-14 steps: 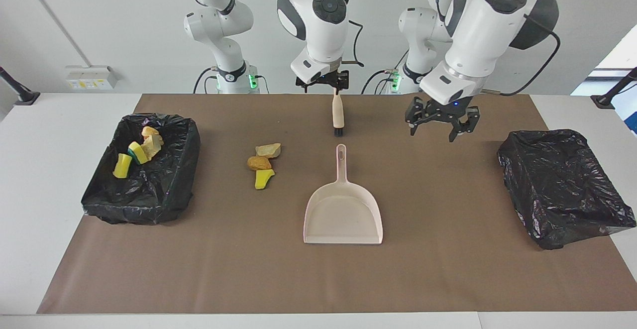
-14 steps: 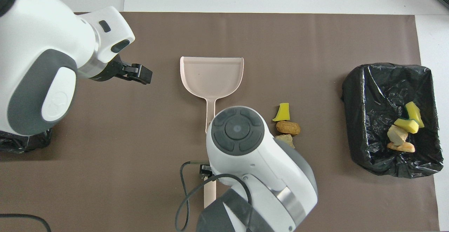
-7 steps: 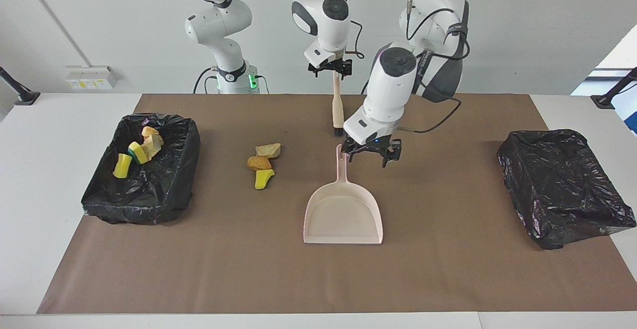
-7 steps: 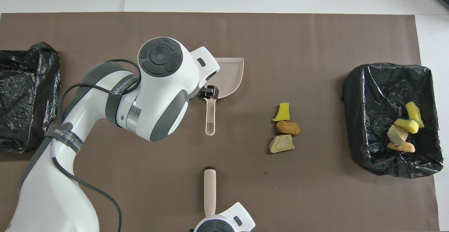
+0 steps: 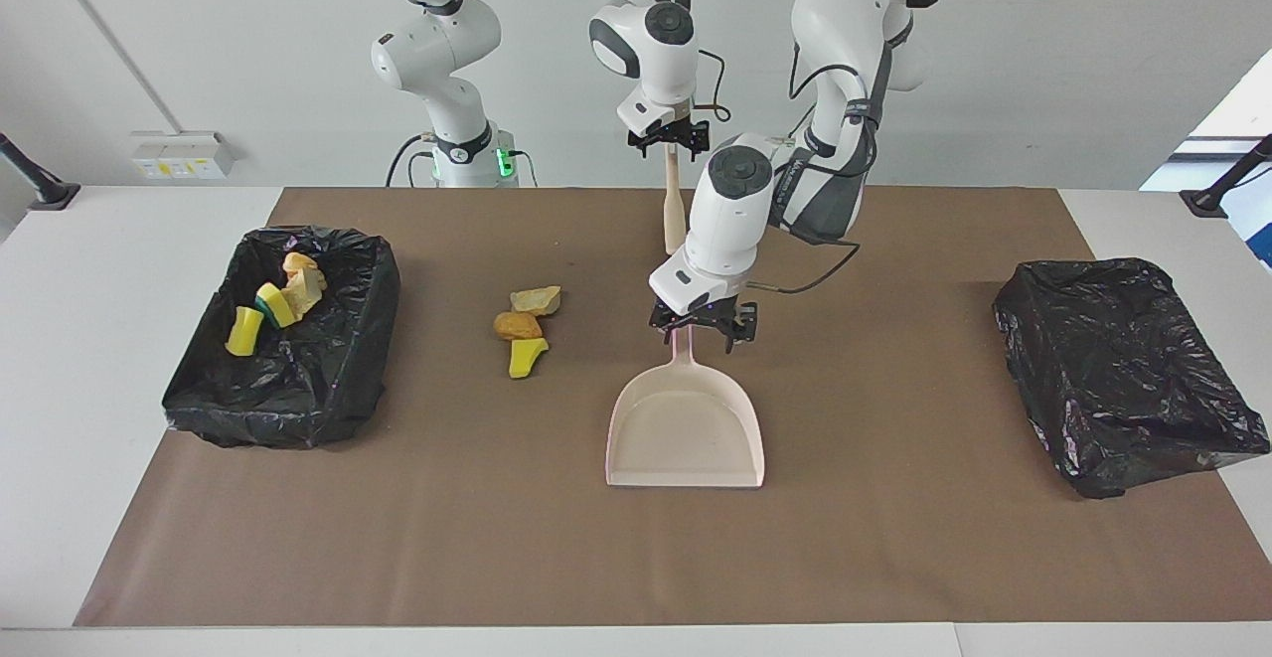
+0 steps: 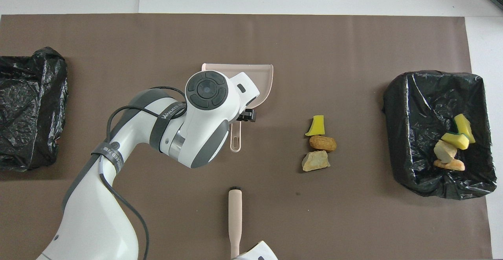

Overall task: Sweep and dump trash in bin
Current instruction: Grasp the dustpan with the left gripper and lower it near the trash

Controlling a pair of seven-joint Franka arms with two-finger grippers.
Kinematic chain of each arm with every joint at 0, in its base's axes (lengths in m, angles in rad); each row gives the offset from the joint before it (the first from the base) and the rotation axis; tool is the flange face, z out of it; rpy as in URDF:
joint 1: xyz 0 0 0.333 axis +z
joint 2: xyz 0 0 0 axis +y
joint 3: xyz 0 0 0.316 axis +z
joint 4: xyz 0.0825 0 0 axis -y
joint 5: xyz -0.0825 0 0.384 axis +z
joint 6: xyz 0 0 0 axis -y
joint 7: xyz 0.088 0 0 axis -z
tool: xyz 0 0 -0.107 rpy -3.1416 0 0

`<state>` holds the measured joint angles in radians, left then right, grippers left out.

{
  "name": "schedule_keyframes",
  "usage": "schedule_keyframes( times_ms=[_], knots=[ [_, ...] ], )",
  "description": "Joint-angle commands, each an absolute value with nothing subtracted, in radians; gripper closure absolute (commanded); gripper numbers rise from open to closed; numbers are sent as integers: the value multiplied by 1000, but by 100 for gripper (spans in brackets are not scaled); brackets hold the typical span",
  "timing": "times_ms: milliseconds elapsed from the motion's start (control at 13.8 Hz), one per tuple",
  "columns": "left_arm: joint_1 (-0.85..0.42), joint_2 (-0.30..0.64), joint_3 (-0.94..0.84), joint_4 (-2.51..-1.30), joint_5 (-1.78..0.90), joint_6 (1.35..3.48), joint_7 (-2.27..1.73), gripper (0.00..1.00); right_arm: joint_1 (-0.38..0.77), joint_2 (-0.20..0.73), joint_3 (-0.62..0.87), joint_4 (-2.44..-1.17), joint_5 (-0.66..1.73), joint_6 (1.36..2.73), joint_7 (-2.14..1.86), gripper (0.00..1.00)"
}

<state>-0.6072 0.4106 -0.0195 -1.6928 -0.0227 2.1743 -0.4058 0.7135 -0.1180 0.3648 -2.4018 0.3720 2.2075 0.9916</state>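
A pink dustpan [image 5: 686,428] lies on the brown mat, its handle [image 6: 235,140] pointing toward the robots. My left gripper [image 5: 702,331] is low over that handle with its fingers apart; I cannot tell if they touch it. My right gripper [image 5: 668,140] is open over one end of a brush [image 5: 674,210], which lies on the mat nearer the robots than the dustpan; it also shows in the overhead view [image 6: 235,216]. Three trash chunks [image 5: 522,324] [image 6: 318,146] lie on the mat beside the dustpan, toward the right arm's end. Several more chunks [image 5: 273,304] lie in a bin.
A black-lined bin [image 5: 328,379] with chunks in it stands at the right arm's end of the mat [image 6: 412,106]. A second black-lined bin [image 5: 1123,369] stands at the left arm's end [image 6: 27,102].
My left gripper has swung from over the mat near the left arm's end to the dustpan's handle and come down. My right gripper has come down and drawn back.
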Motion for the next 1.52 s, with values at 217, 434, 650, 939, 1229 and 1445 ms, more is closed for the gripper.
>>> schedule_keyframes(
  times_ms=[217,434,650,939,1229,1445],
  knots=[
    [-635,430,-3,-1704,-15,2204,-442,7,742,-120,360,-2448,394,2286,1009,0],
    [-635,430,-3,-1704,-15,2197,-440,46,742,-120,360,-2450,394,2289,1009,0],
    [-634,428,-2,-1704,-14,2180,-439,96,742,-120,360,-2450,394,2290,1008,0],
    [-618,378,3,-1698,-6,2103,-411,100,742,-100,360,-2450,394,2309,1002,0],
    [-566,304,9,-1703,-6,1961,-53,100,741,-100,360,-2450,394,2306,991,19],
    [-549,295,11,-1703,-2,1942,76,100,742,-101,360,-2448,394,2304,994,97]
  ],
)
